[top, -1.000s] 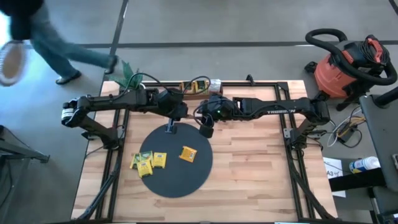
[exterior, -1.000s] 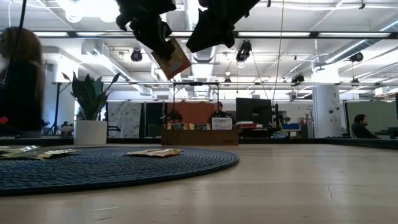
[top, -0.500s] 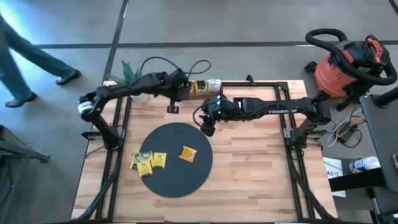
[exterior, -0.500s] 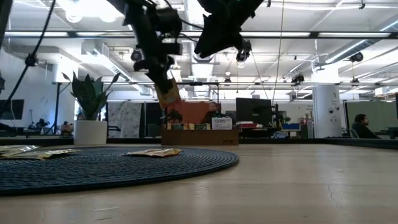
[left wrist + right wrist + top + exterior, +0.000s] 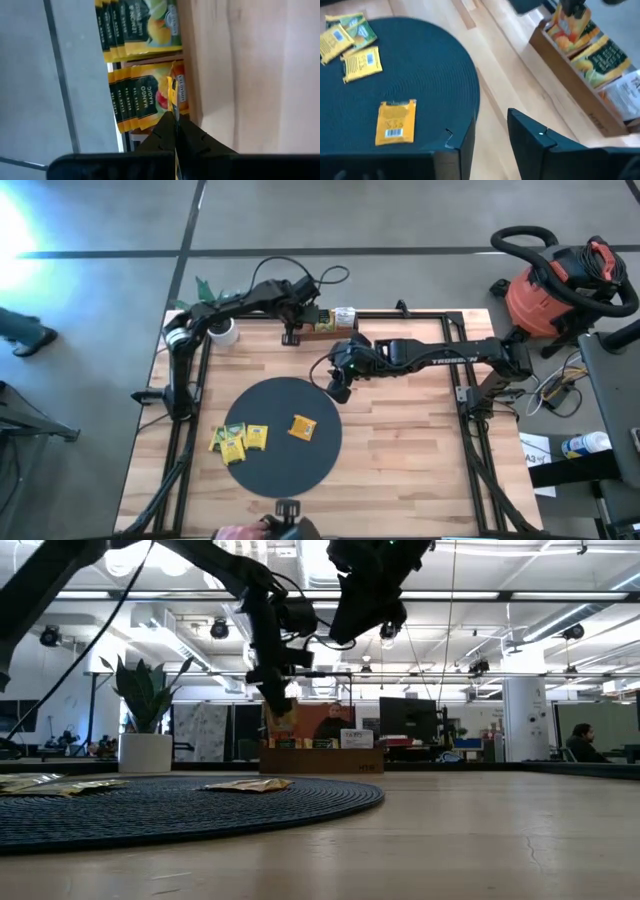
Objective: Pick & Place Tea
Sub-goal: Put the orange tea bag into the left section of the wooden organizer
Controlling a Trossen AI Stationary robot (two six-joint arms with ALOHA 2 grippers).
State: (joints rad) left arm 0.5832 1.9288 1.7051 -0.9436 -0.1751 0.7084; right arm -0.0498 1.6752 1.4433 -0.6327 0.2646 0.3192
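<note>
Covering a modest part of the table (image 5: 400,470), the round black mat (image 5: 285,465) lies near the right gripper (image 5: 336,390), which hangs just off the mat's far edge with its fingers (image 5: 530,135) parted by a narrow gap and nothing between them. The left arm reaches to the table's far edge, where the left gripper (image 5: 292,332) is pinched tight on one orange packet (image 5: 173,97), held on edge directly over the wooden tray (image 5: 325,322). In the left wrist view this packet stands just above a row of matching orange packets (image 5: 137,97) filed in one compartment, with a row of yellow-green packets (image 5: 142,25) in the next; how many stand in each row cannot be told. Below and apart from the right gripper, four packets lie flat: one orange (image 5: 302,427) alone near the mat's middle, and three yellow-green ones (image 5: 238,440) clustered and overlapping at the mat's left rim. A white plant pot stands just beside the left arm.
</note>
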